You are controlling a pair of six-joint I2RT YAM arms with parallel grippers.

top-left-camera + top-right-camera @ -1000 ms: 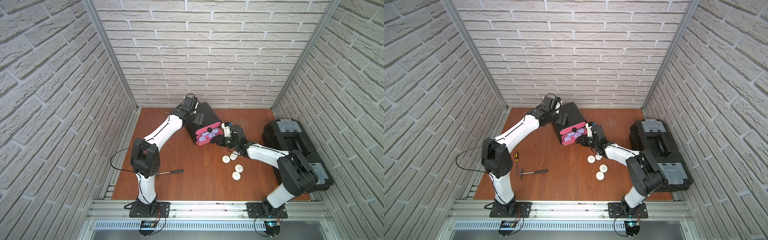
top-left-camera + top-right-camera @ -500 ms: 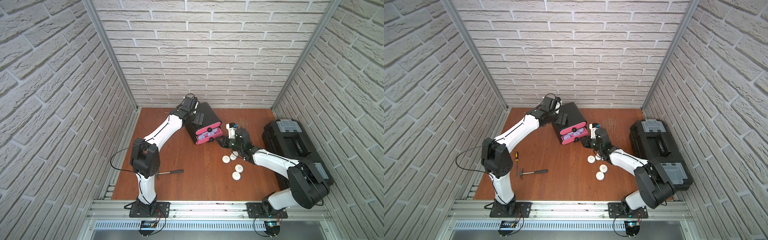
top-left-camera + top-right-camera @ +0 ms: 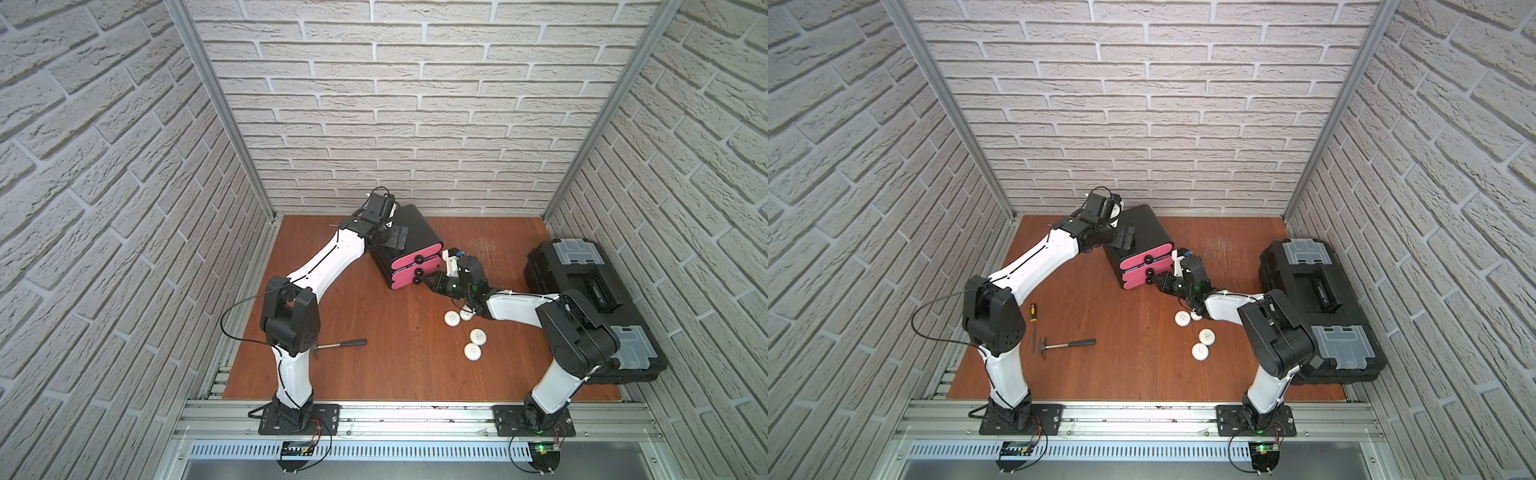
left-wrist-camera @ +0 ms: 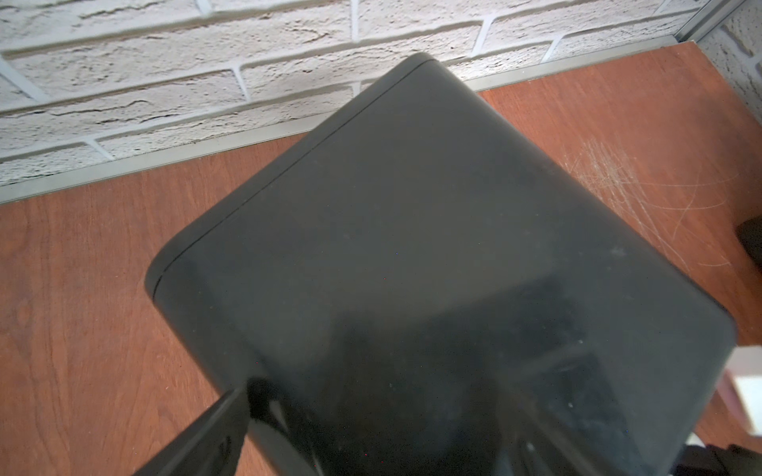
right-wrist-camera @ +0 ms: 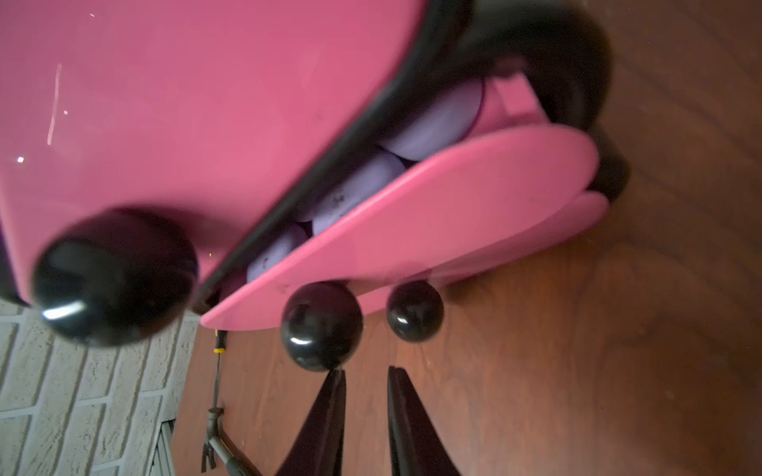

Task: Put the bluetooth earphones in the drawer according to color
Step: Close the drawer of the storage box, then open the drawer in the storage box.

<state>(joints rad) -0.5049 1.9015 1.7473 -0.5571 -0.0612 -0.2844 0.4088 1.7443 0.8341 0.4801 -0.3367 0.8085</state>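
Looking at both top views, you find the drawer (image 3: 422,230), a rounded black cabinet with glossy pink fronts, at the back of the desk (image 3: 332,374). Smooth white earphones (image 3: 452,318) lie nearby, and your left tool (image 3: 397,239) is spread open against the cabinet. Your right wrist view shows lavender earphones (image 5: 358,181) inside the ajar middle tray, with your right tool (image 5: 365,371) clenched empty just short of a round knob (image 5: 321,325).

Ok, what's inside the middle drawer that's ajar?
Lavender earphone cases, at least three, show through the gap of the middle drawer. Deeper inside is hidden by the top drawer front.
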